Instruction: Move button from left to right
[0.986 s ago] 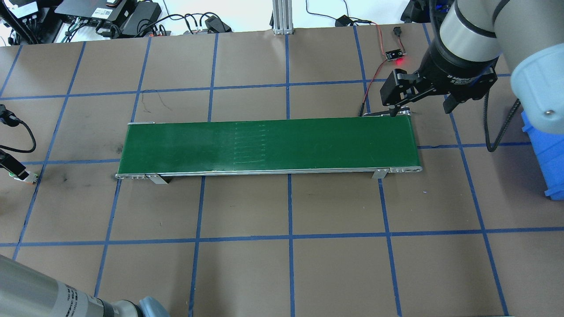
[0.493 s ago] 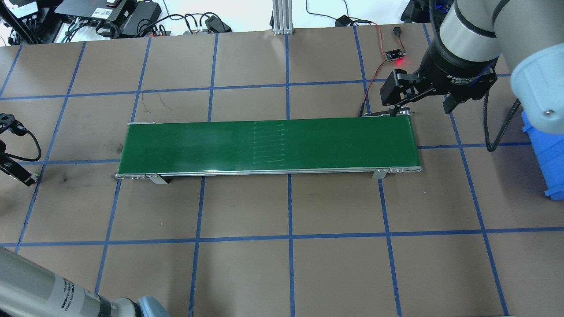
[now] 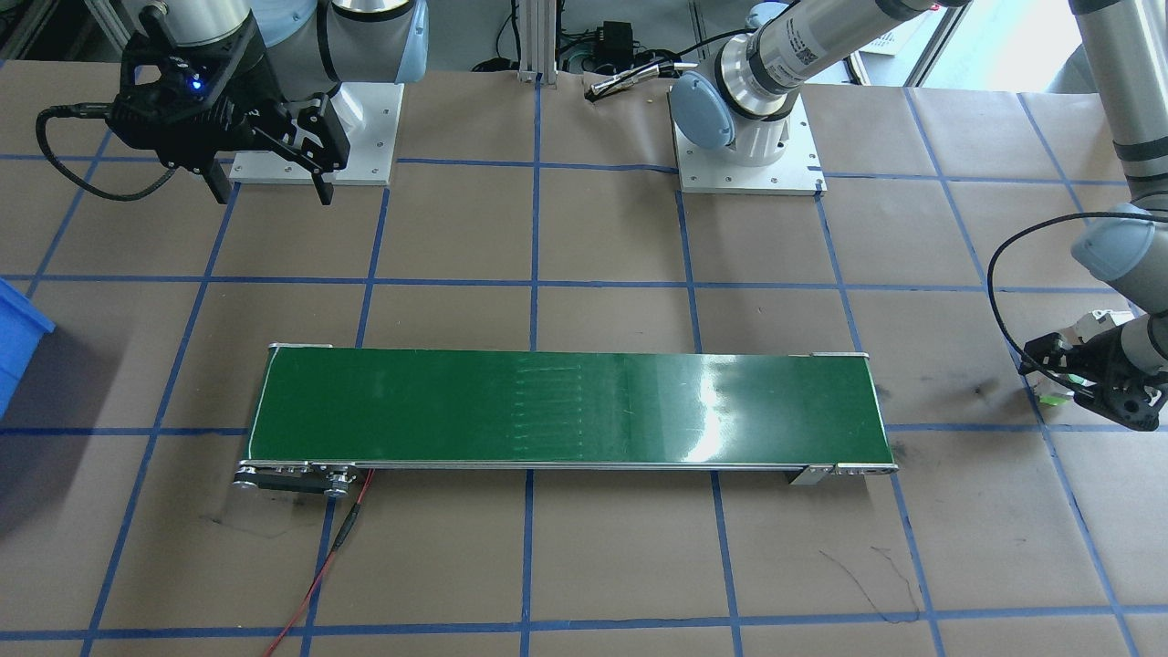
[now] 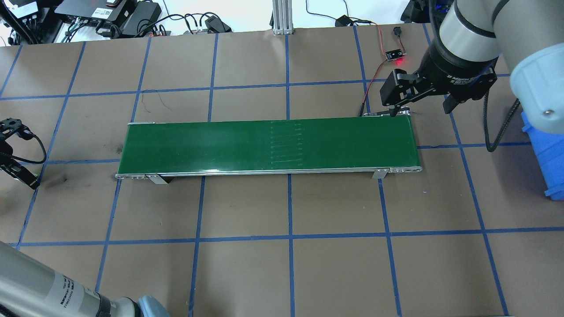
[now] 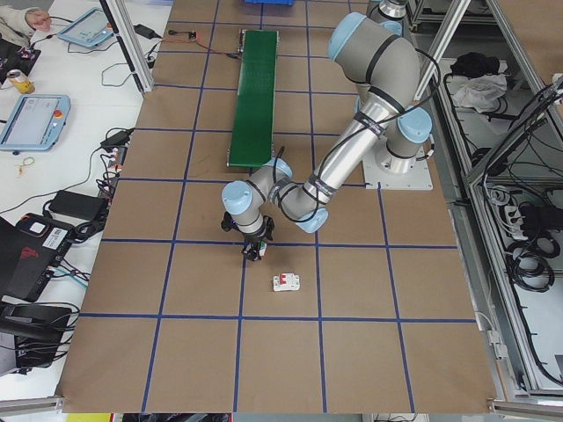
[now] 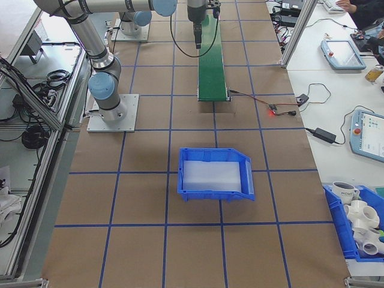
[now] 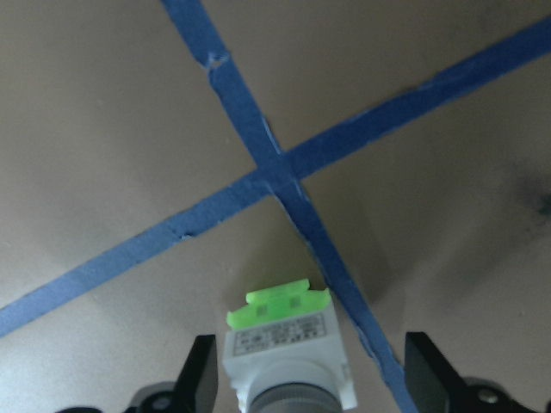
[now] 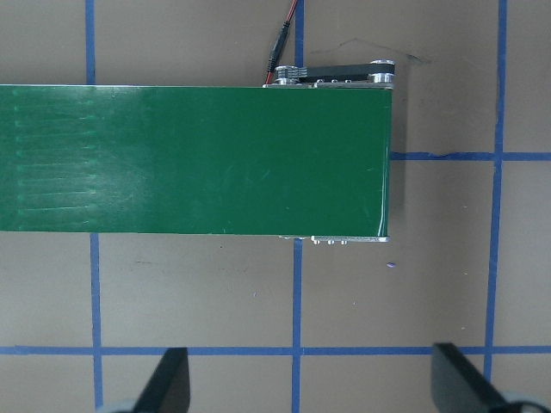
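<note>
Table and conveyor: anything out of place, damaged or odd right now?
Nothing stands out. The conveyor sits square and bare, the button is between the left gripper's fingers, and the white circuit breaker lies alone past it. The right gripper hangs open by the belt's far end. Only scuffs mark the brown paper.

Robotics lab. Bench papered brown with blue tape grid, green conveyor belt mid-bench. Beside the bench: aluminium framing, teach pendants, power bricks and cables, blue parts bin.
</note>
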Controlling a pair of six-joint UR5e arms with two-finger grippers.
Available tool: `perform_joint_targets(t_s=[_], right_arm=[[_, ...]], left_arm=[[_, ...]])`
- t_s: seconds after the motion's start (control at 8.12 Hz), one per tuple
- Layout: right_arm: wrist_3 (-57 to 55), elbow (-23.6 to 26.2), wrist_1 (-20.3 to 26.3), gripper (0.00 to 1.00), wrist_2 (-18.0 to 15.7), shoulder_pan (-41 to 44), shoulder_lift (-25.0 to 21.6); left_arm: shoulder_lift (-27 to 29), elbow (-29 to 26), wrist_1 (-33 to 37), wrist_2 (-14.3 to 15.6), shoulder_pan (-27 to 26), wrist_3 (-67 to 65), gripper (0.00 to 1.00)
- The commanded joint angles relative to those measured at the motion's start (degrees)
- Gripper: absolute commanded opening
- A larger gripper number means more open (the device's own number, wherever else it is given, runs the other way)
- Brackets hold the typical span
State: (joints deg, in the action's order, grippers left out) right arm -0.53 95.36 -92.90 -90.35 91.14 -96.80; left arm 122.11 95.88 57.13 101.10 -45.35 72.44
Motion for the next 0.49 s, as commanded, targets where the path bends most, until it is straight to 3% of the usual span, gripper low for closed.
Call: perform_joint_targets(t_s=[0.0, 0.25, 0.37], right_arm=[[0.0, 0.0, 0.0, 1.00, 0.0, 0.0, -0.1], [0.0, 0.0, 0.0, 1.00, -0.1, 0.0, 0.0], [0.0, 0.0, 0.0, 1.00, -0.1, 0.0, 0.0]], left_arm=[[0.0, 0.0, 0.5, 0.4, 0.0, 0.4, 0.00], [-2.0, -0.1, 1.8, 0.0, 0.0, 0.2, 0.00], [-4.9, -0.2, 5.8, -0.9, -0.7, -0.8, 0.00]])
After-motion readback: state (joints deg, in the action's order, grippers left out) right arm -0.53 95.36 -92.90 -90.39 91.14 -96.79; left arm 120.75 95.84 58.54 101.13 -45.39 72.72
